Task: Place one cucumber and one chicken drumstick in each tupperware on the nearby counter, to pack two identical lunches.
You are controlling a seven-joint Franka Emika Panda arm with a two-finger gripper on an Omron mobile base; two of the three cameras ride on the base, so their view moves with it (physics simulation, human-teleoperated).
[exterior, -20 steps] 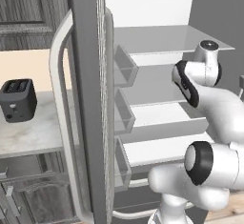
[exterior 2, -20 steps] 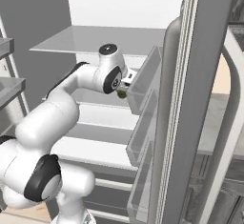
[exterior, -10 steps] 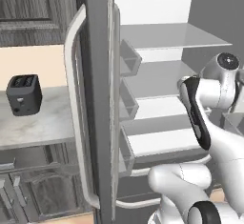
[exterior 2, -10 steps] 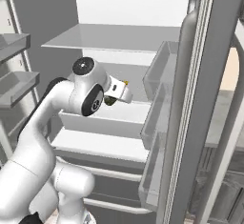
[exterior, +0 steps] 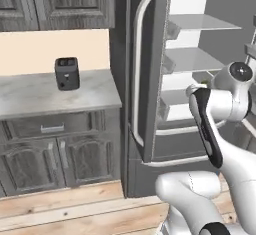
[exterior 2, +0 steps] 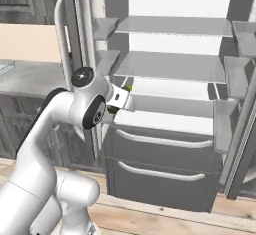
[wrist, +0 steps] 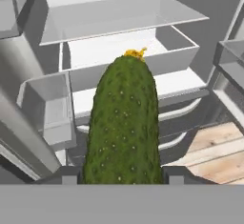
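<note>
Since a second ago the whole view has swung: your base has turned away from the fridge (exterior 2: pixel 175 79), so the counter (exterior: pixel 55 91) with the black toaster (exterior: pixel 67 73) now sits in full sight in the left base view, and the shelves have slid off to the right. That is the camera moving, not the fridge.

Your claw (wrist: pixel 123 176) is clamped on the cucumber (wrist: pixel 124 123); in the hand view it stands up between the two finger tips, its yellow-tipped end pointing toward the open fridge. In the right base view a sliver of green shows at the wrist, in front of the shelves.

I cannot make out either tupperware tray here; a pale object at the far left edge of the right base view may be one, but it is too cropped to tell.

Watch the open fridge door (exterior: pixel 145 79). It stands between your arm and the counter, so swinging across could knock the cucumber against it and loosen the grip.
</note>
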